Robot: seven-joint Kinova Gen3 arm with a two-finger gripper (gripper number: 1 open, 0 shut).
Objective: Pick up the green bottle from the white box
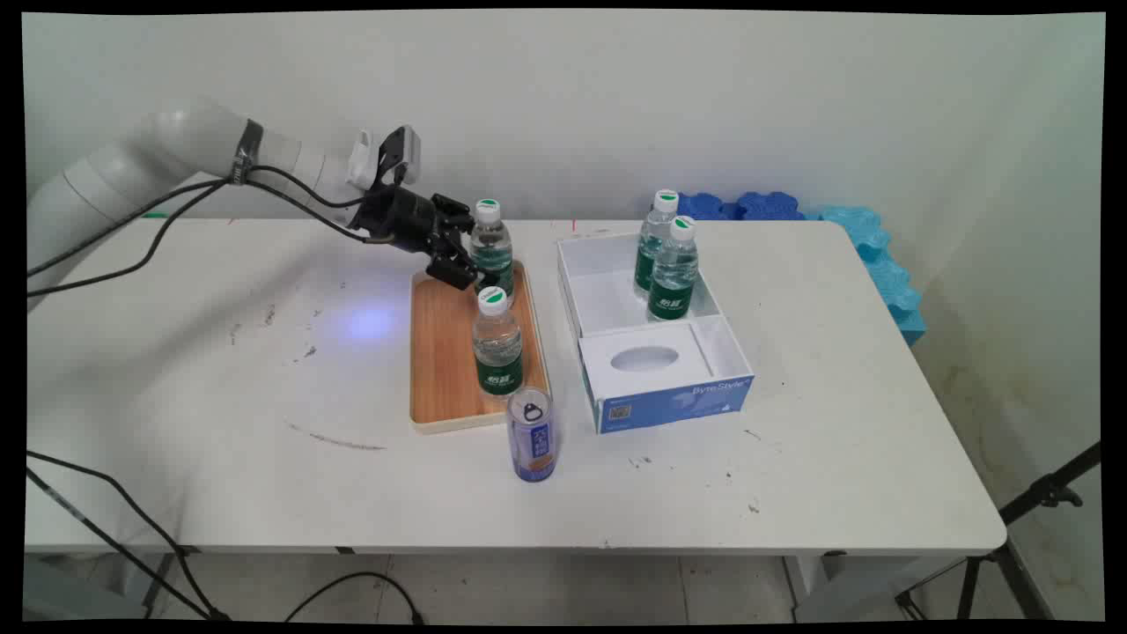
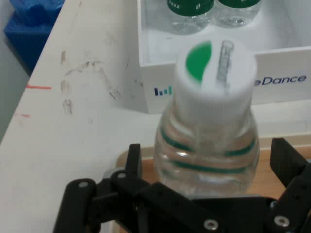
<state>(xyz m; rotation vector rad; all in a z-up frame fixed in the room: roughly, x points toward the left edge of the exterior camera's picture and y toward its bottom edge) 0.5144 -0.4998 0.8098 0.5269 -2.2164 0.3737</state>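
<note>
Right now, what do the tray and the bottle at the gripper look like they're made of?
Tray: probably wood or bamboo, matte orange-brown with visible grain and a pale rim. Bottle: clear glossy plastic, see-through, with a ridged white cap.

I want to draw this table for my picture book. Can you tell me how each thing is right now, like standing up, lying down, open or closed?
gripper: open, one finger on each side of the far bottle
far bottle: upright on the wooden tray, capped
near bottle: upright on the tray, capped
wooden tray: lying flat on the table
can: upright on the table, tab unopened
white box: open on top
two boxed bottles: upright, capped
</note>
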